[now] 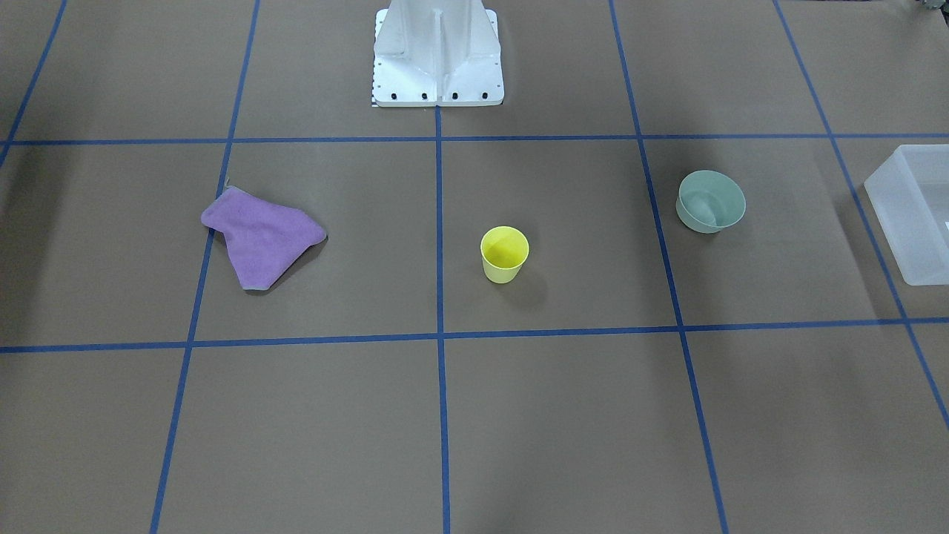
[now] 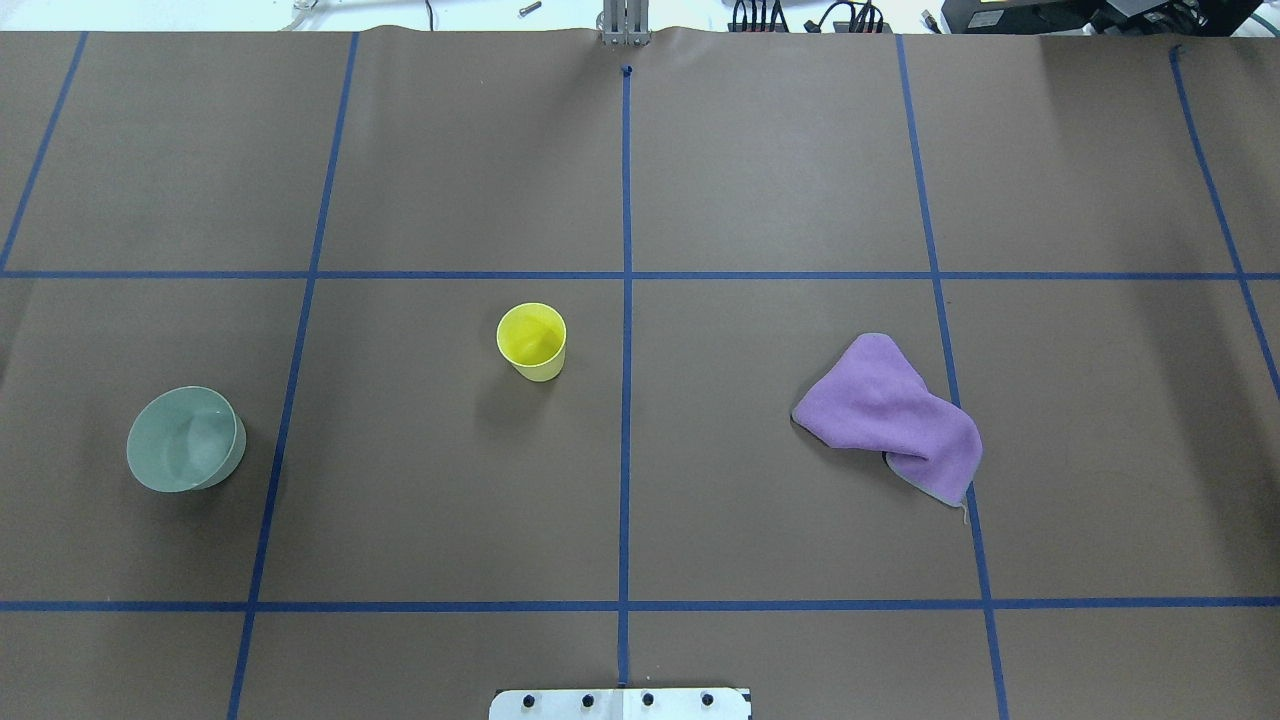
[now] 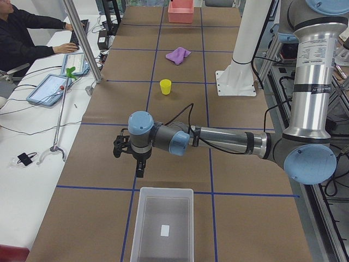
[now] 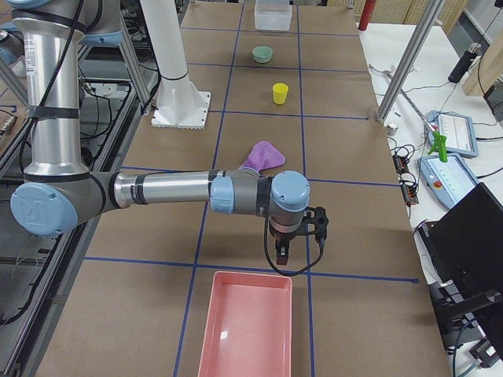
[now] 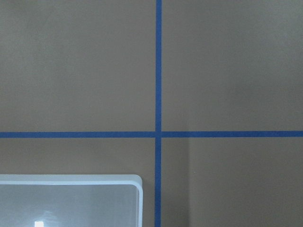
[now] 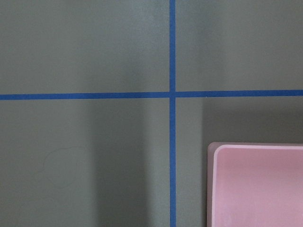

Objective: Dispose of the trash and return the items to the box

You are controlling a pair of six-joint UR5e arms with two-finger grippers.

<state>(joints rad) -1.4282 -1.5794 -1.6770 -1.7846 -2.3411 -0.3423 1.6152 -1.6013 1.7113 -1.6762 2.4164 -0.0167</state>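
The yellow cup [image 1: 505,254] stands upright near the table's middle, also in the overhead view [image 2: 532,341]. The pale green bowl [image 1: 710,201] sits toward my left side [image 2: 186,439]. The frosted box [image 3: 163,190] stands at the table's left end, and its corner shows in the left wrist view [image 5: 71,178]. My left gripper [image 3: 140,168] hangs just short of the box, far from the cup. My right gripper [image 4: 281,253] hangs near the pink tray. Both show only in side views, so I cannot tell if they are open or shut.
A crumpled purple cloth [image 1: 261,237] lies on my right side [image 2: 890,415]. A pink tray [image 4: 247,276] stands at the table's right end, its corner in the right wrist view [image 6: 258,147]. The white robot base [image 1: 437,59] stands at the near edge.
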